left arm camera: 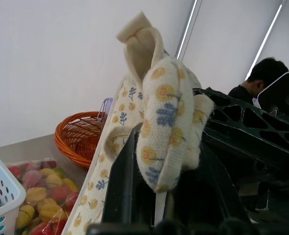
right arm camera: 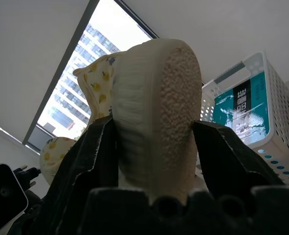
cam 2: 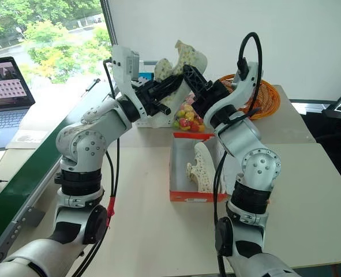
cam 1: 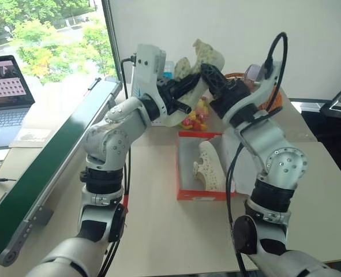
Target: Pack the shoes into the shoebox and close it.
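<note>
Open shoebox (cam 1: 184, 173), red-orange outside and white inside, on the pale table (cam 1: 158, 231); one cream floral-print shoe (cam 1: 209, 167) lying inside it. Second shoe (cam 2: 188, 60) raised above the table behind the box, held between both grippers. Left gripper (cam 2: 171, 86) clamped tight on its floral-lined collar. Right gripper (right arm camera: 154, 142) with black fingers (right arm camera: 93, 161) pressed against both sides of its pale sole. Behind: orange wicker basket (cam 2: 265, 98), bagged coloured fruit (cam 2: 187, 118), white slatted basket (right arm camera: 252, 103). Laptop (cam 1: 6, 95) far left.

Floral-lined shoe (left arm camera: 166, 127) pinched in left hand (left arm camera: 154, 205)
</note>
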Action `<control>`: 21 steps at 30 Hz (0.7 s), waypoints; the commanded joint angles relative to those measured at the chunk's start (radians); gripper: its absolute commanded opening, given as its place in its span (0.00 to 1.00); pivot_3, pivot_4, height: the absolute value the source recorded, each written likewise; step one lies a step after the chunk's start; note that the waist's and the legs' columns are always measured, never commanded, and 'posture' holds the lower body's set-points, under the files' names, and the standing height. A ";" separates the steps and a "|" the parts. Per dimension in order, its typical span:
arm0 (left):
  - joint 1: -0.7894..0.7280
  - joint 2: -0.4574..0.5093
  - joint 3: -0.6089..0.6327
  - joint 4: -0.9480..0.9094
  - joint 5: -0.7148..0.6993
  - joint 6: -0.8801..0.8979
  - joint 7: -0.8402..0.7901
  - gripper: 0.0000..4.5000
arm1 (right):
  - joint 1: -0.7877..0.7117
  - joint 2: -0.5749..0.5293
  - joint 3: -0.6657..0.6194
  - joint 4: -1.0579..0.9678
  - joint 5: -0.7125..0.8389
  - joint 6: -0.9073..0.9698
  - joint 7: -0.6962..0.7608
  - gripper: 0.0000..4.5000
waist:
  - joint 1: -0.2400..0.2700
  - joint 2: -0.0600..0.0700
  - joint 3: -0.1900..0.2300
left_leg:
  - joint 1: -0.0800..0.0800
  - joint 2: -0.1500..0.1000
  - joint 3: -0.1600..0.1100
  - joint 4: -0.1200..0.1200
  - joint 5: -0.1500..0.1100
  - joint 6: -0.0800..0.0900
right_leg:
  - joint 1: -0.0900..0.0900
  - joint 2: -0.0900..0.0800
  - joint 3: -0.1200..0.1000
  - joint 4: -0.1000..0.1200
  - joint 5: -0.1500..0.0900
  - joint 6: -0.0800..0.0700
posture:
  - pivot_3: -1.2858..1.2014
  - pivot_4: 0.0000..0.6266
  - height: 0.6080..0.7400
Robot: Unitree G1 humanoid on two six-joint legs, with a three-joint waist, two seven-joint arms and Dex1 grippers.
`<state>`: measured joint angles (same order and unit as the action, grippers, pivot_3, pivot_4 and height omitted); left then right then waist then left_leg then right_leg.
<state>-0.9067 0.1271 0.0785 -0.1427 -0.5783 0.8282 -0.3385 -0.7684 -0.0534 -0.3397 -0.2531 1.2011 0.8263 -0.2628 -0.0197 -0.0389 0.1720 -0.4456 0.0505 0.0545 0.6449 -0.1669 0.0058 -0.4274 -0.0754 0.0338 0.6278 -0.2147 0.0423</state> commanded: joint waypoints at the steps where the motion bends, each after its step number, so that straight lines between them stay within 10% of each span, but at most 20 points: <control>1: -0.064 -0.002 0.013 -0.062 -0.040 -0.011 -0.007 0.02 | -0.006 -0.010 0.008 0.000 0.007 -0.030 0.008 0.26 | -0.001 0.000 0.000 | 0.000 0.000 0.000 0.000 0.000 0.000 | 0.000 0.000 0.000 0.000 0.000 0.000 | 0.52 0.24 1.00; 4: -0.050 0.016 0.013 -0.067 -0.044 0.007 -0.010 0.02 | -0.005 -0.016 0.011 0.002 0.010 -0.037 0.009 0.15 | -0.001 0.000 0.000 | 0.000 0.000 0.000 0.000 0.000 0.000 | 0.000 0.000 0.000 0.000 0.000 0.000 | 0.52 0.24 1.00; 15: -0.010 0.187 0.034 -0.064 -0.069 0.021 -0.119 0.94 | -0.030 -0.113 0.006 0.009 0.020 -0.010 0.018 0.13 | -0.001 0.000 0.000 | 0.000 0.000 0.000 0.000 0.000 0.000 | 0.000 0.000 0.000 0.000 0.000 0.000 | 0.52 0.24 1.00; 21: 0.042 0.337 0.044 -0.035 -0.035 -0.002 -0.190 0.95 | -0.090 -0.345 0.059 0.063 0.142 0.247 0.091 0.13 | -0.001 0.001 0.000 | 0.000 0.000 0.001 -0.001 0.000 0.000 | -0.001 -0.001 0.000 -0.001 0.000 0.000 | 0.52 0.24 1.00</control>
<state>-0.8764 0.4398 0.1123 -0.1724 -0.6272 0.8508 -0.5032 -0.8005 -0.3560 -0.2986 -0.1734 1.2451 0.9738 -0.2178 -0.0206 -0.0381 0.1724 -0.4456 0.0506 0.0555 0.6440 -0.1670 0.0059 -0.4280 -0.0760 0.0341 0.6271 -0.2149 0.0420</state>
